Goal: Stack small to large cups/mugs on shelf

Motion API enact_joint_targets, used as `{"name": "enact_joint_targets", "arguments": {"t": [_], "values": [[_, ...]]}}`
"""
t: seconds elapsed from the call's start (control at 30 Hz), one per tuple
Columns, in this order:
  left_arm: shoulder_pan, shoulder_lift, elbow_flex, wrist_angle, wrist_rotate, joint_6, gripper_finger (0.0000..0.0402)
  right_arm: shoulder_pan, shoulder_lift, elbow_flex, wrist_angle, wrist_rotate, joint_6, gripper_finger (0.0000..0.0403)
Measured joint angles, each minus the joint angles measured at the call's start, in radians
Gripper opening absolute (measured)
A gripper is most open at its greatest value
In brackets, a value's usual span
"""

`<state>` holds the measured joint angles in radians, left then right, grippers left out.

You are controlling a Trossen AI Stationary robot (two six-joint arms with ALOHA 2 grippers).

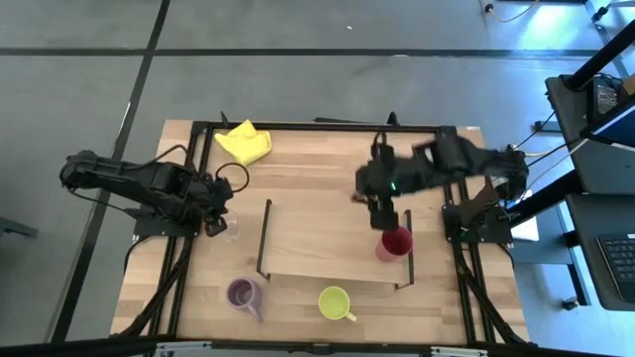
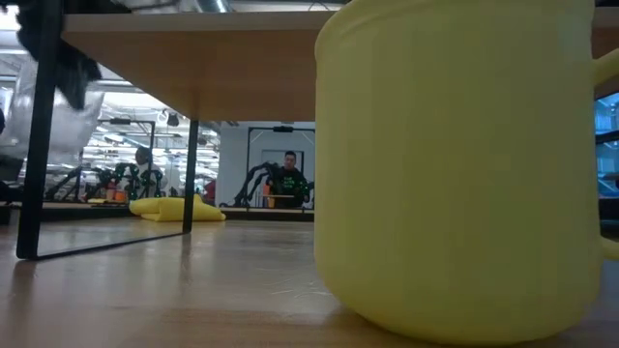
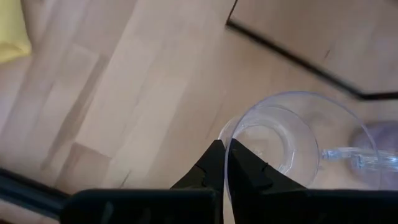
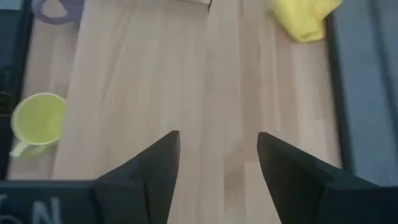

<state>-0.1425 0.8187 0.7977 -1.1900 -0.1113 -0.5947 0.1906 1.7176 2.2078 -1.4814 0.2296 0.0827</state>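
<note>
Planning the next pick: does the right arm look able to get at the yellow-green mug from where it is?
Probably yes. The right gripper is open above the shelf, and the yellow-green mug stands alone on the table in front of it, nothing over it; the red cup sits aside.

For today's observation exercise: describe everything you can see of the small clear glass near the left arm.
The small clear glass is a transparent, round vessel with a clear handle, upright and empty as far as can be seen. It is held in the air above the wooden tabletop just outside the shelf's left black frame, not on the shelf. The left gripper has its fingers closed on the glass's rim wall, one inside and one outside.
</note>
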Motion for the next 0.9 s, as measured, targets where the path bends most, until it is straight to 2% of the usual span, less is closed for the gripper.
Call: {"name": "enact_joint_targets", "arguments": {"t": [0.1, 0.27, 0.4, 0.47, 0.63, 0.77, 0.9], "values": [[0.0, -0.021, -0.054, 0.027, 0.0, 0.0, 0.0004, 0.12, 0.003, -0.001, -0.007, 0.082, 0.049, 0.0216], [0.0, -0.047, -0.122, 0.084, 0.012, -0.022, 0.0004, 0.309, 0.068, -0.006, -0.056, 0.158, 0.115, 0.0216], [0.0, -0.055, -0.147, 0.09, 0.01, -0.025, 0.0004, 0.417, 0.142, -0.006, -0.07, 0.144, 0.197, 0.0216], [0.0, -0.053, -0.165, 0.086, 0.005, -0.025, 0.0004, 0.447, 0.166, -0.008, -0.064, 0.107, 0.293, 0.0216], [0.0, -0.054, -0.217, 0.097, 0.012, 0.008, 0.0004, 0.507, 0.21, -0.007, -0.075, 0.104, 0.541, 0.0216], [0.0, -0.054, -0.242, 0.14, 0.048, 0.005, 0.0004, 0.529, 0.249, -0.007, 0.04, 0.084, 0.653, 0.0216], [0.0, -0.054, -0.256, 0.185, 0.048, 0.002, 0.0004, 0.527, 0.305, -0.007, 0.154, 0.004, 0.742, 0.0216]]}}
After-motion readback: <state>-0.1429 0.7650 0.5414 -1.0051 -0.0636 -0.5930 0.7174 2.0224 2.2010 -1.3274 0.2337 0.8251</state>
